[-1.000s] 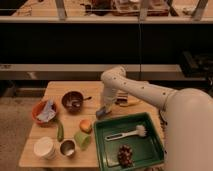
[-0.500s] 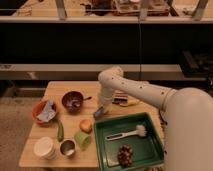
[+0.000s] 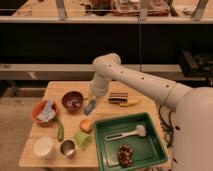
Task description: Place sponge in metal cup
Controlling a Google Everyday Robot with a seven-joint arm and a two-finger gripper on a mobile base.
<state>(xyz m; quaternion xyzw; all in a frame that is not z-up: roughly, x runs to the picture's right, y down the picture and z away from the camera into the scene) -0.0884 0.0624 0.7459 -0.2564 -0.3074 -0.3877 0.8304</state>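
The pincer (image 3: 92,101) hangs well above the middle of the wooden tabletop (image 3: 107,110), at the end of the white arm (image 3: 135,80) that reaches in from 3 o'clock. Right at its tip sits a small bluish piece that looks like the sponge (image 3: 90,107), just at 3 o'clock of the brown bowl (image 3: 72,100). The pincer is clenched on it, and the sponge is clear of the tabletop.

The metal cup (image 3: 67,147) stands upright near the front edge, at about 7 o'clock from the sponge and well apart from it, between the white cup (image 3: 44,147) and a pale green item (image 3: 82,139). An orange fruit (image 3: 86,125) lies at 6 o'clock of the sponge. A red bowl (image 3: 37,114) holding a blue cloth (image 3: 47,111) sits at 9 o'clock. The green tray (image 3: 150,125) at 4 o'clock holds a brush (image 3: 127,134) and a dark cluster (image 3: 125,155).
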